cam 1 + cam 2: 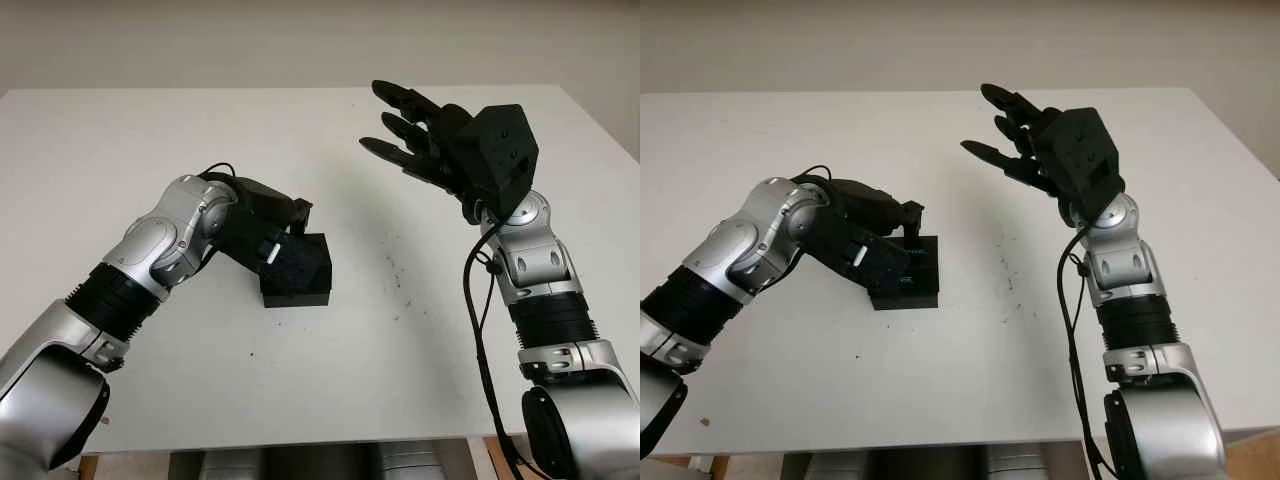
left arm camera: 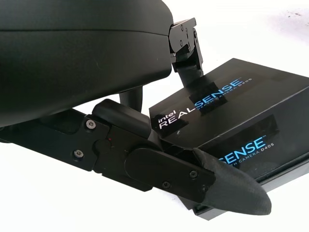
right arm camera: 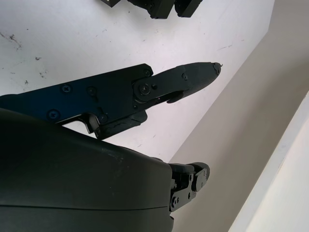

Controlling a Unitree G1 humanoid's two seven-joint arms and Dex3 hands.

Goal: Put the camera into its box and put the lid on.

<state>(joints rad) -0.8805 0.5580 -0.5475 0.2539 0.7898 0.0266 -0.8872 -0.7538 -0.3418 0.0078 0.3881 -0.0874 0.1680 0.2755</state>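
Note:
A black box printed "intel REALSENSE" sits left of the table's middle. Its lid lies askew on the lower part, with one corner raised. My left hand is shut on the lid from the box's left side: one finger presses on the lid's far edge and the thumb runs along its near side. What is inside the box is hidden. My right hand hangs open in the air, well above the table and to the right of the box, holding nothing.
The white table carries a few dark specks to the right of the box. Its front edge runs close to my body, and a pale wall rises behind its far edge.

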